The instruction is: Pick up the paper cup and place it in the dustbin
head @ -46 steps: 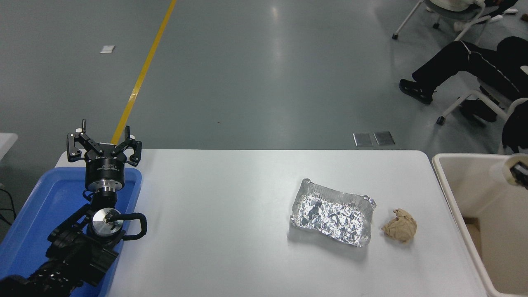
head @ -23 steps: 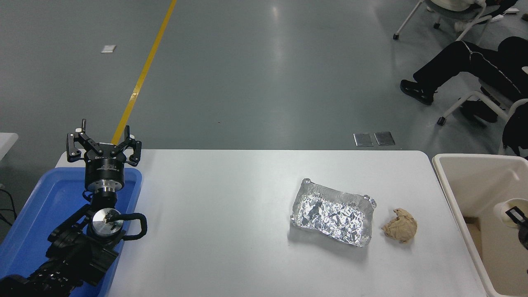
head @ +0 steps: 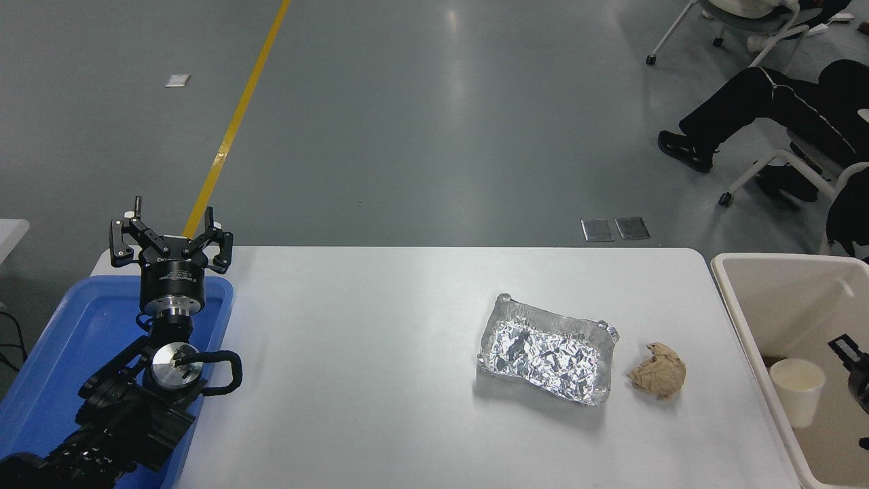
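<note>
At the lower left of the frame the left claw [head: 171,239] sits parked over the blue tray [head: 47,370], fingers spread, empty. At the right edge, the paper cup [head: 799,390] is falling into the dustbin [head: 740,309]; the right claw [head: 857,370] beside it is mostly cropped, its state unreadable.

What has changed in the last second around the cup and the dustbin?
The paper cup went from rim height down into the dustbin and is now falling clear of the right gripper. The foil tray, the paper ball and the left gripper stayed put.
</note>
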Robot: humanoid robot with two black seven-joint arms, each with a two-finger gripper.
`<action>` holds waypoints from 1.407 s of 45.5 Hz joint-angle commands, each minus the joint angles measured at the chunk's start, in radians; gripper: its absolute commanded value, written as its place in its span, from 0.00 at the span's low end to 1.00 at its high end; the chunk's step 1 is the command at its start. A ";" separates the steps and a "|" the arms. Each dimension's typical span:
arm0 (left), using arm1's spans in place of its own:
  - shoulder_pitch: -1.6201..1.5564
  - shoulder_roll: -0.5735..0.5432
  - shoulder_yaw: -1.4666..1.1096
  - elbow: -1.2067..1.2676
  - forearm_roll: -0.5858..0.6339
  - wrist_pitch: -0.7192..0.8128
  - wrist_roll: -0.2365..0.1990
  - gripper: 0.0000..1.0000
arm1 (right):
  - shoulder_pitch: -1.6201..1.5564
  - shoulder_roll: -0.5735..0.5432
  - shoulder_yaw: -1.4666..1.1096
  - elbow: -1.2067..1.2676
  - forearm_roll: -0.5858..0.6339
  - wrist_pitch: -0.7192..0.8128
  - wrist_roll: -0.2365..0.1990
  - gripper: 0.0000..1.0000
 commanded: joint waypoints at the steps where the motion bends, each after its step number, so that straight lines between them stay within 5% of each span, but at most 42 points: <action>1: 0.002 0.001 -0.001 0.000 0.000 0.000 0.000 0.99 | 0.135 -0.037 -0.074 0.069 -0.027 0.005 0.002 1.00; 16: 0.000 0.000 -0.001 0.000 0.000 0.000 0.000 0.99 | 0.572 -0.057 -0.549 0.500 -0.032 0.003 0.001 1.00; 25: 0.000 0.000 0.001 0.000 0.000 0.000 0.000 0.99 | 0.946 0.046 -0.723 0.912 -0.036 0.013 0.001 1.00; 45: 0.000 0.000 0.001 0.000 0.002 0.000 0.000 0.99 | 1.503 0.204 -0.671 1.495 -0.035 0.264 -0.005 1.00; 64: 0.002 0.000 0.001 -0.002 0.002 0.000 0.002 0.99 | 1.754 0.226 -0.529 1.581 -0.035 0.692 -0.007 1.00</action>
